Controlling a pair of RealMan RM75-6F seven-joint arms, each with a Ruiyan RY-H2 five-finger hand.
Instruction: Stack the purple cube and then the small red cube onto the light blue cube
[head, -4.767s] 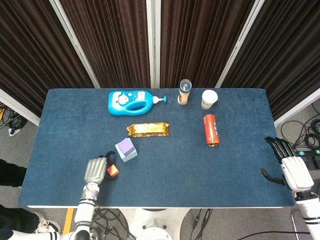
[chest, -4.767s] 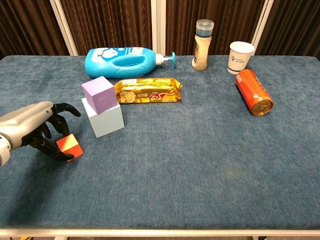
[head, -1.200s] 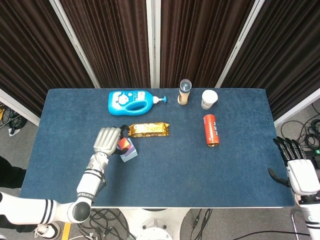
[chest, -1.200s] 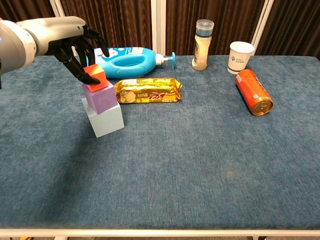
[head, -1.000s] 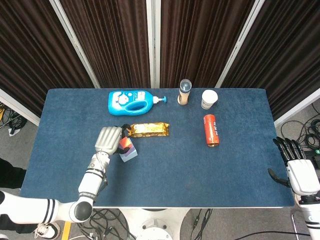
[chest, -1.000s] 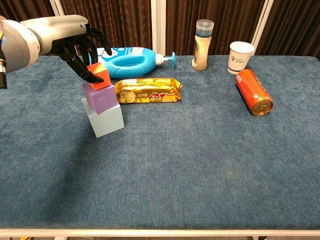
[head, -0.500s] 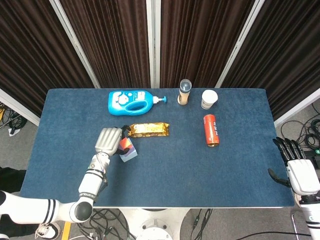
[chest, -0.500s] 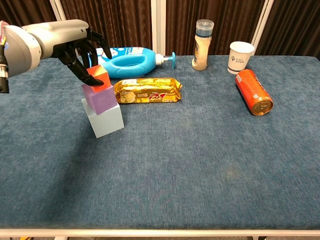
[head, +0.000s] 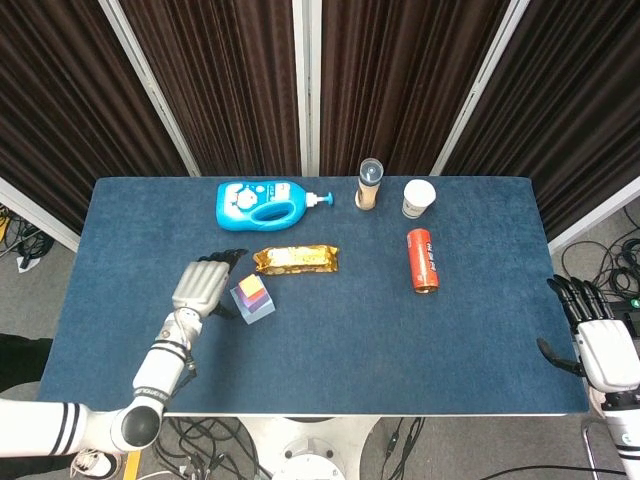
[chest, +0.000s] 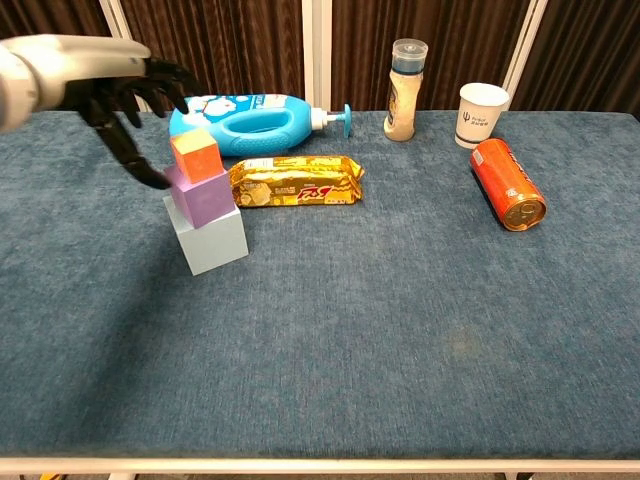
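My left hand (chest: 118, 95) has let go of the small red cube (chest: 195, 156) and drawn back to the left; half a second ago my fingers (chest: 150, 178) were wrapped on it, and now they are spread and hold nothing, one fingertip reaching down just beside the purple cube (chest: 206, 196). I cannot tell whether that tip touches it. The small red cube sits on top of the purple cube, turned a little against it, and the purple cube sits on the light blue cube (chest: 208, 238), so all three stand as one stack on the counter (chest: 400, 320), left of the gold snack packet (chest: 295, 181). From the head view the stack (head: 253, 298) shows just right of my left hand (head: 200, 287).

My right hand (head: 598, 345) hangs off the counter's right edge with its fingers apart, empty, where it was before.

Behind the stack the blue detergent bottle (chest: 255, 122) lies on its side. The spice jar (chest: 404, 90) and paper cup (chest: 481, 114) stand upright at the back, and the orange can (chest: 508, 184) lies on its side, all unmoved.
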